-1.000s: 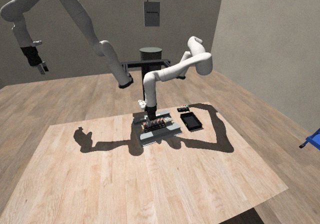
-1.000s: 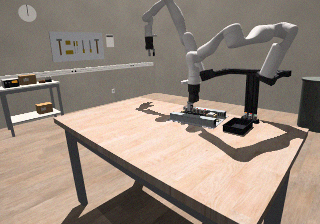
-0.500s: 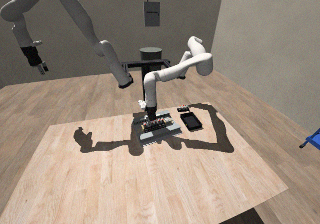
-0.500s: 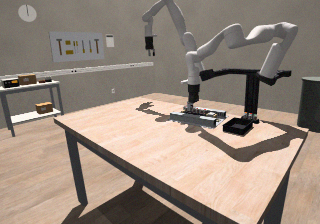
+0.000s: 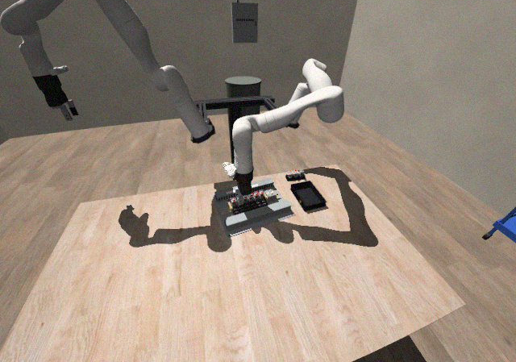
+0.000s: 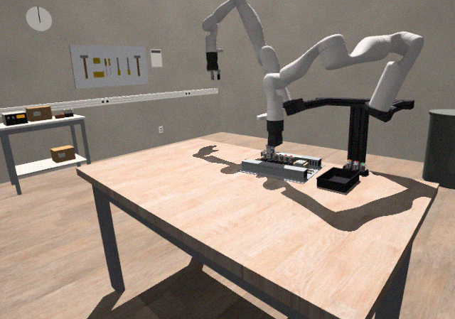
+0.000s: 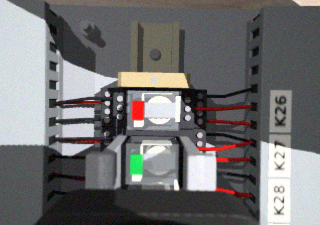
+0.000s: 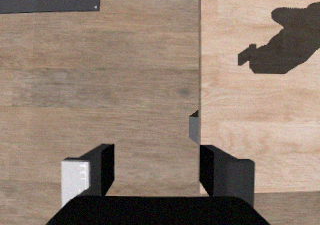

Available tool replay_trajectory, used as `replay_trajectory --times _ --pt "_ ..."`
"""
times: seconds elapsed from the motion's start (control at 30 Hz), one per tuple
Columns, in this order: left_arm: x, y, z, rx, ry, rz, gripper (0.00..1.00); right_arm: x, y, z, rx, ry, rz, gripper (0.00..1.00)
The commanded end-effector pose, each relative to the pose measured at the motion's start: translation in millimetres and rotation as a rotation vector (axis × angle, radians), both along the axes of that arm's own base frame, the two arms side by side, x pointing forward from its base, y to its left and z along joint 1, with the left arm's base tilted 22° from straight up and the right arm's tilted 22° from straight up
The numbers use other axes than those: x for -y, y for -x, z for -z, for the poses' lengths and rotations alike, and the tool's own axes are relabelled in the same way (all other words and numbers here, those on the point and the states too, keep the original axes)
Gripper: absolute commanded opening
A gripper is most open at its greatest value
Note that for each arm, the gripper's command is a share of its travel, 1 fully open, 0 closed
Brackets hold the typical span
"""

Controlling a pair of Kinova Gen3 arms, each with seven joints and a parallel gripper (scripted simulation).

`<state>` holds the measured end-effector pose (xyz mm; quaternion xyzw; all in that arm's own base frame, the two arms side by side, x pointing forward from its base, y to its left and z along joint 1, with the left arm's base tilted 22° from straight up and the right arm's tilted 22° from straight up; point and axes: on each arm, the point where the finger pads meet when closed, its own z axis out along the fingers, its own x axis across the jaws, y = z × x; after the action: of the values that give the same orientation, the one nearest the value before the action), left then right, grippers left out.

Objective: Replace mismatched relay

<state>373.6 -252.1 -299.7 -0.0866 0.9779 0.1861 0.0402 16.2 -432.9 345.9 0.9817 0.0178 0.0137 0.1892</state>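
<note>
The relay panel (image 5: 258, 218) (image 6: 271, 169) lies on the table. My left gripper (image 7: 152, 153) (image 6: 269, 155) is shut on the green-button relay (image 7: 153, 166), second in the row, beside label K27. The fingers are on its two sides; its lower part is hidden, so whether it is raised is unclear. A red-button relay (image 7: 153, 110) sits at the row's end, beside K26. Other red-button relays (image 6: 286, 158) continue the row. The black parts tray (image 5: 316, 206) (image 6: 332, 185) looks empty. The rack (image 5: 296, 178) (image 6: 364, 172) holds spares, including red and green buttons. My right gripper (image 8: 157, 162) (image 6: 215, 75) is open and empty.
The tray and rack stand beside the panel, on the side away from my left gripper. Grey wire ducts (image 7: 290, 45) flank the relay row, with wires between. The right arm is raised high, beyond the table edge. A black stand (image 6: 357, 136) is behind the table.
</note>
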Motion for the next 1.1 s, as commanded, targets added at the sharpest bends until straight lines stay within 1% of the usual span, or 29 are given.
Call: replay_trajectory --times 0.0,1.07 --pt "0.9 -0.8 -0.8 -0.002 0.002 -0.001 0.0 0.2 0.1 -0.6 0.001 0.001 0.0 1.0" --pt "0.8 -1.5 -1.1 -0.03 0.007 -0.012 0.0 0.2 0.1 -0.6 0.001 0.001 0.0 1.0"
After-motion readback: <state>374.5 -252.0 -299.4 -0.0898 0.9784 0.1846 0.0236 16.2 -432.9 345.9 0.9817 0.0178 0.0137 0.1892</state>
